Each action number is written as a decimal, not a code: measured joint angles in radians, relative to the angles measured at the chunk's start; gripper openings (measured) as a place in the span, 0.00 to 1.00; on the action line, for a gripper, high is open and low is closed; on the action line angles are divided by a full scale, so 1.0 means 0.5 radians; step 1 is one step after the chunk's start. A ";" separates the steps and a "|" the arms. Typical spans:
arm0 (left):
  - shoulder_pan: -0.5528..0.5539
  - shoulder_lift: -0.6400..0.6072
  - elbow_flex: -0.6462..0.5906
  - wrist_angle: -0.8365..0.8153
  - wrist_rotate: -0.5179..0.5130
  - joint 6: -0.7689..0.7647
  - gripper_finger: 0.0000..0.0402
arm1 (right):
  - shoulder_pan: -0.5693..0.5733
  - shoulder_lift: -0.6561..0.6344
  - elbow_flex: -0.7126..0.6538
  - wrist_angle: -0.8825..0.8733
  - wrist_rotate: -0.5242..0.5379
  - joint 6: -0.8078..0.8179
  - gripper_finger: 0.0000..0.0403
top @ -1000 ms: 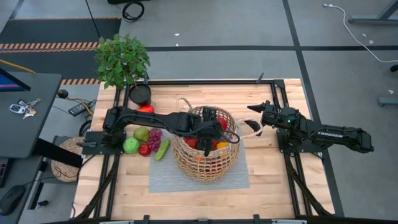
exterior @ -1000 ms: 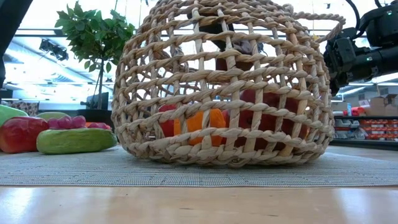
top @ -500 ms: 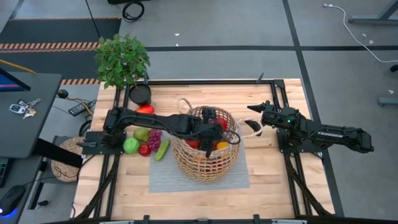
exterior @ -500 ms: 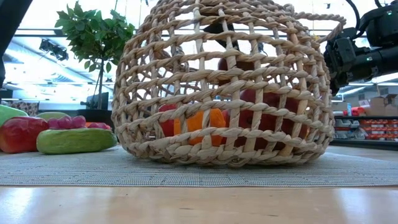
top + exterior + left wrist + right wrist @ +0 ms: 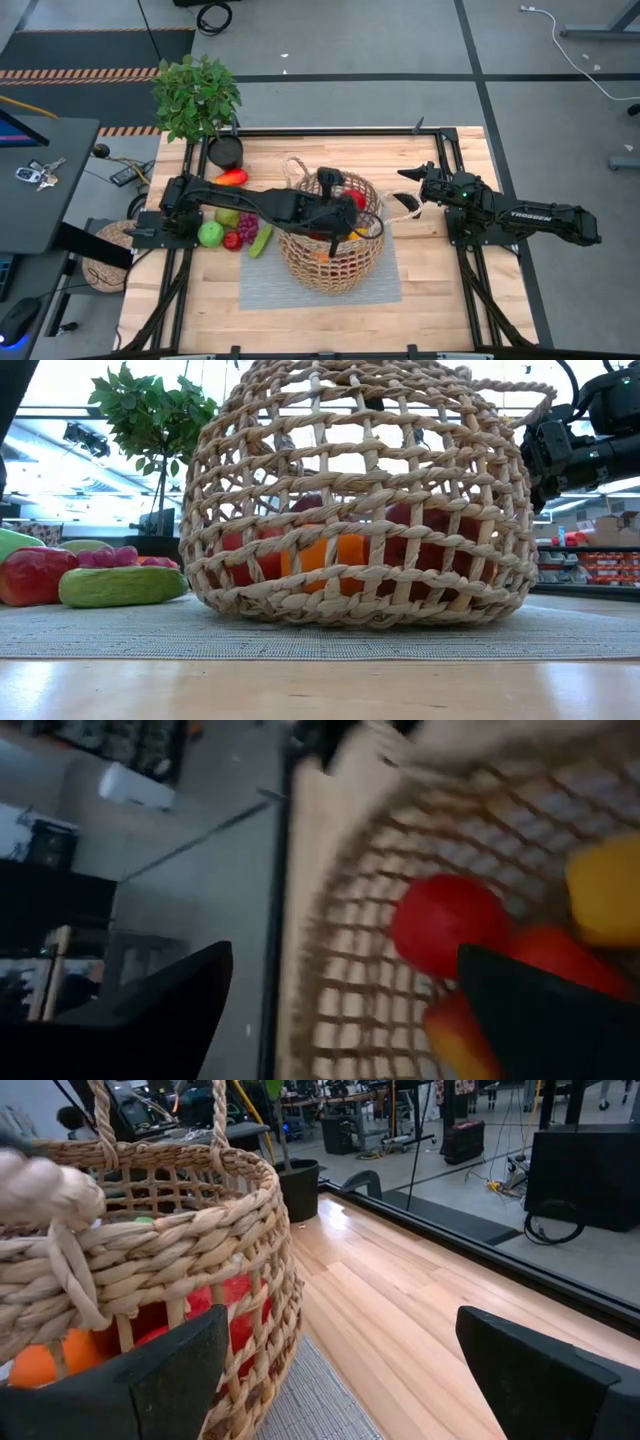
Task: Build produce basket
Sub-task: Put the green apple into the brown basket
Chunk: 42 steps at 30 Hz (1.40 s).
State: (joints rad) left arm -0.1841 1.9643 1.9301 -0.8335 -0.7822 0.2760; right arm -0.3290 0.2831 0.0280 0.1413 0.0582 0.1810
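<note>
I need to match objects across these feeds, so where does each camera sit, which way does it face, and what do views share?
High: overhead, straight down; both arms, left end effector over the basket.
Low: table height, level across at the basket; right arm's end at the edge.
Left wrist: into the basket; open fingers.
Right wrist: past open fingers at the basket.
Shared: the basket.

basket [image 5: 335, 262]: tan open weave | inside: red apple [image 5: 445, 923], yellow lemon [image 5: 605, 890], orange [image 5: 345, 550] | beside it: green apple [image 5: 210, 234], purple grapes [image 5: 247, 219], green cucumber [image 5: 261, 240], red-orange pepper [image 5: 229, 178] | mat [image 5: 262, 285]: grey, fine weave | table [image 5: 440, 295]: light wood planks | arms: black
</note>
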 joint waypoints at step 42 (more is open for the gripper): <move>-0.838 -0.805 -0.602 -1.474 0.236 -2.561 0.97 | 0.000 0.009 0.002 0.006 -0.001 0.000 0.98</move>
State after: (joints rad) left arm -0.6031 1.5617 1.6291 -1.5706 -0.6640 -1.0047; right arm -0.3290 0.2878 0.0292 0.1444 0.0578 0.1810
